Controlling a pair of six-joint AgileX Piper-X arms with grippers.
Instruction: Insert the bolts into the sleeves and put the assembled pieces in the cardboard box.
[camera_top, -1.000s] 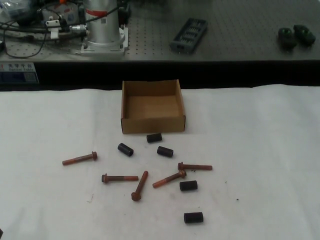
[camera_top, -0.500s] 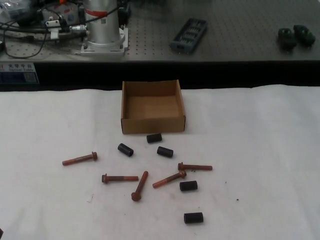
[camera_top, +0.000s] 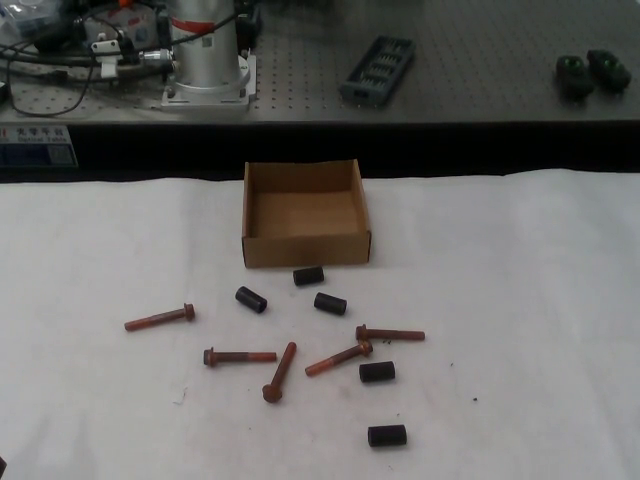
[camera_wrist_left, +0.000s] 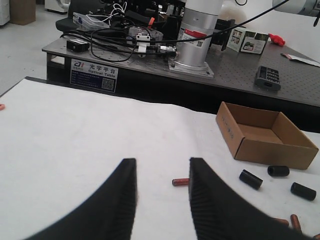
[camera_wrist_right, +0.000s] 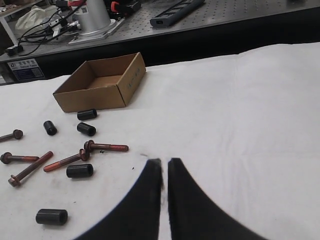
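Five rust-brown hex-head bolts (camera_top: 240, 355) and five short black sleeves (camera_top: 330, 303) are seen lying loose and unassembled on a white cloth (camera_top: 520, 300). Four of the bolts are clustered in front of the cardboard box (camera_top: 306, 250), on the camera's side. The leftmost bolt (camera_top: 159, 318) is set apart from them. Three sleeves lie just in front of the box's front wall, a fourth is found near a bolt head, and the nearest sleeve (camera_top: 386, 435) lies alone, closest to the camera. The box is open-topped and stands upright at the far edge of the cloth.

The left gripper (camera_wrist_left: 162, 200) is held over the cloth with its fingers parted and nothing between them. The right gripper (camera_wrist_right: 165, 200) is drawn almost closed, with only a sliver of gap, and holds nothing.

Behind the cloth, a perforated optical table (camera_top: 480, 60) is seen, carrying a silver post (camera_top: 205, 50) and a black slotted tray (camera_top: 377, 68).
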